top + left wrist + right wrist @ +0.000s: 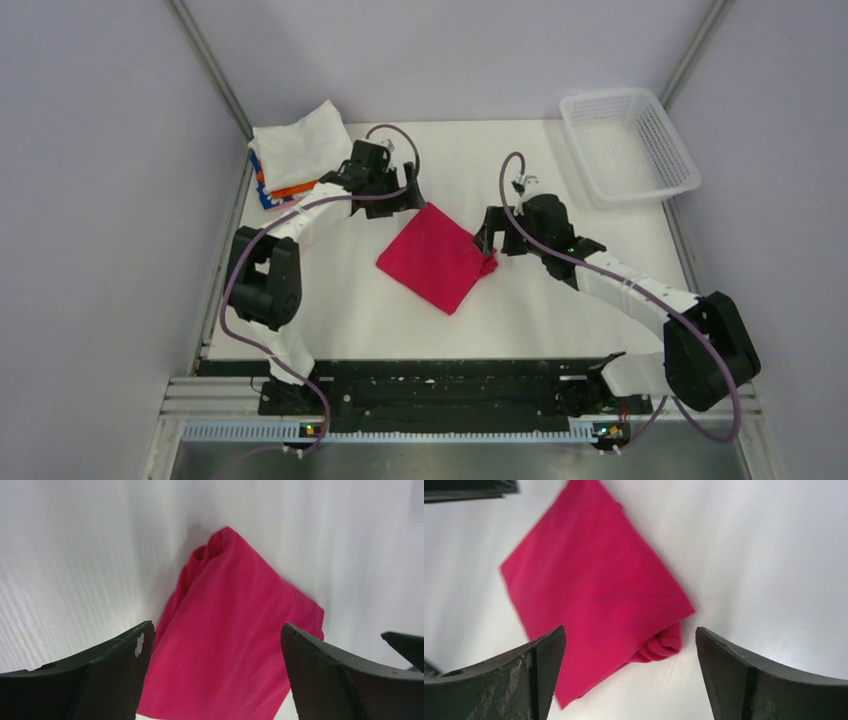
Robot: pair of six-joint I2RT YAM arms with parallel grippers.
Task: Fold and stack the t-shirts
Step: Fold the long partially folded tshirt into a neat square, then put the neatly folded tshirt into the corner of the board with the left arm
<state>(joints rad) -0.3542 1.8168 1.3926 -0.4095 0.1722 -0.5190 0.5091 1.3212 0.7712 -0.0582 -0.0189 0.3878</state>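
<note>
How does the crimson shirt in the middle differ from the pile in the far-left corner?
The crimson shirt is a single folded piece; the pile holds several shirts, white on top with orange and blue edges below. The crimson shirt lies in the middle, turned diamond-wise; the pile sits in the far-left corner. Both are folded and ungripped.

1. The folded white cloth t-shirt (300, 148) hides the shirts stacked below it — only thin orange and blue edges (285, 191) show.
2. Left wrist view: the folded crimson-pink cloth t-shirt (235, 640) is cut off by the bottom edge.
3. Right wrist view: its top corner leaves the frame.
</note>
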